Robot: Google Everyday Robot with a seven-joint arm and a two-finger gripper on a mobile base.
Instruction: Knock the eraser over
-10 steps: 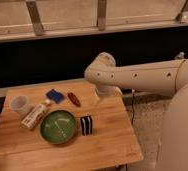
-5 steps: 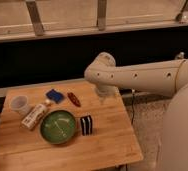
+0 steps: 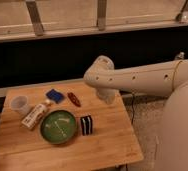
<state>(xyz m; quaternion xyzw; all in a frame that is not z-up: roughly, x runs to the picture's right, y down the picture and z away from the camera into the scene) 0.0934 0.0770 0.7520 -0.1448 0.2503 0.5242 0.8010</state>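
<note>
The eraser [image 3: 86, 125], a small black block with thin white stripes, stands on the wooden table [image 3: 107, 145] just right of the green plate [image 3: 58, 126]. My gripper [image 3: 108, 96] hangs at the end of the white arm [image 3: 142, 77], above the table's far right part. It is up and to the right of the eraser and apart from it.
A flat blue square piece [image 3: 54, 95] and a small red oblong object [image 3: 74, 99] lie near the table's far edge. A clear cup [image 3: 20, 104] and a white tube [image 3: 35, 114] lie at the left. A dark wall runs behind the table. The floor lies to the right.
</note>
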